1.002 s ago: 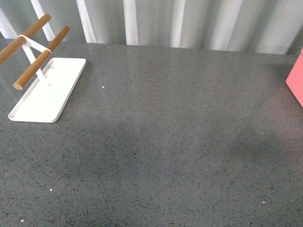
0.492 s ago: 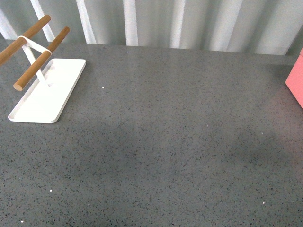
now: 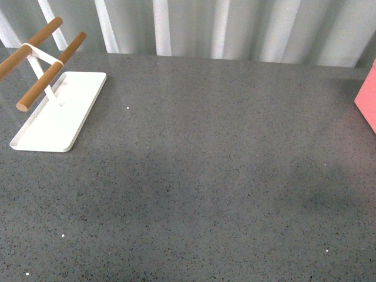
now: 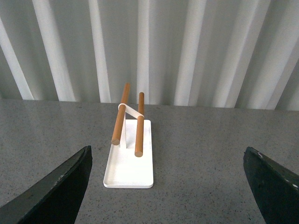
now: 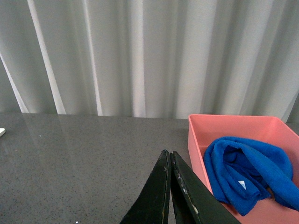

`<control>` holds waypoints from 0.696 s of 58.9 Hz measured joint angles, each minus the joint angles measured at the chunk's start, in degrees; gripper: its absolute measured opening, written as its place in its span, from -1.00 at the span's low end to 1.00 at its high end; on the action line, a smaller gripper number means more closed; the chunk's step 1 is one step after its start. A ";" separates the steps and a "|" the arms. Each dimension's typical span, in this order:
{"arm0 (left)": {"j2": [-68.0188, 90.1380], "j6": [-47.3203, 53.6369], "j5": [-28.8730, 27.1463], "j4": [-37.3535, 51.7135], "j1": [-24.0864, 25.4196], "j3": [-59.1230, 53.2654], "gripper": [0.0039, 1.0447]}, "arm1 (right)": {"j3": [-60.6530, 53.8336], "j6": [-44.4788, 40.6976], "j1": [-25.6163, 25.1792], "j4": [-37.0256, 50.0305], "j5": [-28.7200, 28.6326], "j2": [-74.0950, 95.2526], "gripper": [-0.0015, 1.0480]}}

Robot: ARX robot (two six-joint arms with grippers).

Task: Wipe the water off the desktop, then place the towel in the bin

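The dark grey speckled desktop (image 3: 205,170) fills the front view; neither arm shows there. The salmon-pink bin (image 3: 368,101) shows in part at its right edge. In the right wrist view the blue towel (image 5: 247,172) lies bunched inside the bin (image 5: 196,140). My right gripper (image 5: 169,155) is shut and empty, above the desktop (image 5: 84,158) just beside the bin's wall. My left gripper (image 4: 168,156) is open and empty, its dark fingers (image 4: 60,186) wide apart above the desktop (image 4: 201,158).
A flat white tray (image 3: 59,120) with two wooden bars (image 3: 50,73) stands at the far left of the desktop; it also shows in the left wrist view (image 4: 130,161). A pale ribbed curtain (image 3: 235,26) runs along the back edge.
A faint shadow on the right part of the desktop has drifted slightly; nothing else has visibly moved.
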 joint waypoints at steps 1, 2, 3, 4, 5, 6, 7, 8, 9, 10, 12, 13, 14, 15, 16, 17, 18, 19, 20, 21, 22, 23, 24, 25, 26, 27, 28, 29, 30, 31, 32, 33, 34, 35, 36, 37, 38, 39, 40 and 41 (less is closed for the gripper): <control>0.00 0.00 0.00 0.00 0.00 0.00 0.87 | 0.00 0.00 0.00 0.00 0.00 -0.02 -0.94; 0.00 0.00 0.00 0.00 0.00 0.00 0.87 | 0.00 0.00 0.00 0.00 0.00 -0.02 -0.93; 0.00 0.00 0.00 0.00 0.00 0.00 0.87 | 0.00 -0.02 0.00 0.00 0.02 -0.02 -0.90; 0.00 0.00 0.00 0.00 0.00 0.00 0.87 | 0.00 0.00 0.00 0.00 0.00 -0.02 -0.87; 0.00 0.00 0.00 0.00 0.00 0.00 0.87 | 0.00 0.00 0.00 0.00 0.00 -0.02 -0.81; 0.00 0.00 0.00 0.00 0.00 0.00 0.87 | 0.00 0.00 0.00 0.00 0.00 -0.02 -0.72; 0.00 0.00 0.00 0.00 0.00 0.00 0.87 | 0.00 0.00 0.00 0.00 0.00 -0.02 -0.71; 0.00 0.00 0.00 0.00 0.00 0.00 0.87 | -0.02 0.00 0.00 0.00 0.00 -0.02 -0.64; 0.00 0.00 0.00 0.00 0.00 0.00 0.87 | 0.00 0.00 0.00 0.00 0.00 -0.02 -0.60; 0.00 0.00 0.00 0.00 0.00 0.00 0.87 | 0.00 0.00 0.00 0.00 0.00 -0.02 -0.54; 0.00 0.00 0.00 0.00 0.00 0.00 0.87 | 0.00 0.00 0.00 0.00 0.00 -0.02 -0.43; 0.00 0.00 0.00 0.00 0.00 0.00 0.87 | 0.00 0.00 0.00 0.00 0.00 -0.02 -0.37; 0.00 0.00 0.00 0.00 0.00 0.00 0.87 | 0.00 0.02 0.00 0.00 0.00 -0.02 -0.30; 0.00 0.00 0.00 0.00 0.00 0.00 0.87 | 0.00 0.02 0.00 0.00 0.02 -0.02 -0.25; 0.00 0.00 0.00 0.00 0.00 0.00 0.87 | 0.00 0.00 0.00 0.00 0.00 -0.02 -0.16; 0.00 0.00 0.00 0.00 0.00 0.00 0.87 | 0.00 0.02 0.00 0.00 0.00 -0.02 -0.09; 0.00 0.00 0.00 0.00 0.00 0.00 0.87 | 0.00 0.02 0.00 0.00 0.00 -0.02 -0.01; 0.00 0.00 0.00 0.00 0.00 0.00 0.87 | 0.00 0.02 0.00 0.00 0.00 -0.02 0.04; 0.00 0.00 0.00 0.00 0.00 0.00 0.87 | 0.00 0.02 0.00 0.00 0.00 -0.02 0.08; 0.00 0.00 0.00 0.00 0.00 0.00 0.87 | 0.00 0.02 0.00 0.00 0.00 -0.02 0.14; 0.00 0.00 0.00 0.00 0.00 0.00 0.87 | 0.00 0.02 0.00 0.00 0.00 -0.02 0.21; 0.00 0.00 0.00 0.00 0.00 0.00 0.87 | 0.00 0.02 0.00 0.00 0.00 -0.02 0.25; 0.00 0.00 0.00 0.00 0.00 0.00 0.87 | 0.00 0.02 0.00 0.00 0.00 -0.02 0.31; 0.00 0.00 0.00 0.00 0.00 0.00 0.87 | 0.00 0.02 0.00 0.00 0.00 -0.02 0.38; 0.00 0.00 0.00 0.00 0.00 0.00 0.87 | 0.00 0.02 0.00 0.00 0.00 -0.02 0.42; 0.00 0.00 0.00 0.00 0.00 0.00 0.87 | 0.00 0.02 0.00 0.00 0.00 -0.02 0.50; 0.00 0.00 0.00 0.00 0.00 0.00 0.87 | 0.00 0.02 0.00 0.00 0.00 -0.02 0.55; 0.00 0.00 0.00 0.00 0.00 0.00 0.87 | 0.00 0.02 0.00 0.00 0.00 -0.02 0.59; 0.00 0.00 0.00 0.00 0.00 0.00 0.87 | 0.00 0.02 0.00 0.00 0.00 -0.02 0.67; 0.00 0.00 0.00 0.00 0.00 0.00 0.87 | 0.00 0.02 0.00 0.00 0.00 -0.02 0.69; 0.00 0.00 0.00 0.00 0.00 0.00 0.87 | 0.00 0.02 0.00 0.00 0.00 -0.02 0.77; 0.00 0.00 0.00 0.00 0.00 0.00 0.87 | 0.00 0.04 0.00 0.00 0.00 -0.02 0.88; 0.00 0.00 0.00 0.00 0.00 0.00 0.87 | 0.00 0.07 0.00 0.00 0.00 -0.02 0.90; 0.00 0.00 0.00 0.00 0.00 0.00 0.87 | 0.00 0.09 0.00 0.00 0.00 -0.02 0.89; 0.00 0.00 0.00 0.00 0.00 0.00 0.87 | 0.00 0.07 0.00 0.00 0.00 -0.02 0.87; 0.00 0.00 0.00 0.00 0.00 0.00 0.87 | 0.00 0.07 0.00 0.00 0.00 -0.02 0.85; 0.00 0.00 0.00 0.00 0.00 0.00 0.87 | 0.00 0.07 0.00 0.00 0.00 -0.02 0.85; 0.00 0.00 0.00 0.00 0.00 0.00 0.87 | 0.00 0.07 0.00 0.00 0.00 -0.02 0.86; 0.00 0.02 0.00 0.00 0.00 0.00 0.87 | 0.00 0.07 0.00 0.00 0.00 -0.02 0.86; 0.00 0.00 0.00 0.00 0.00 0.00 0.87 | 0.00 0.07 0.00 0.00 0.00 -0.02 0.86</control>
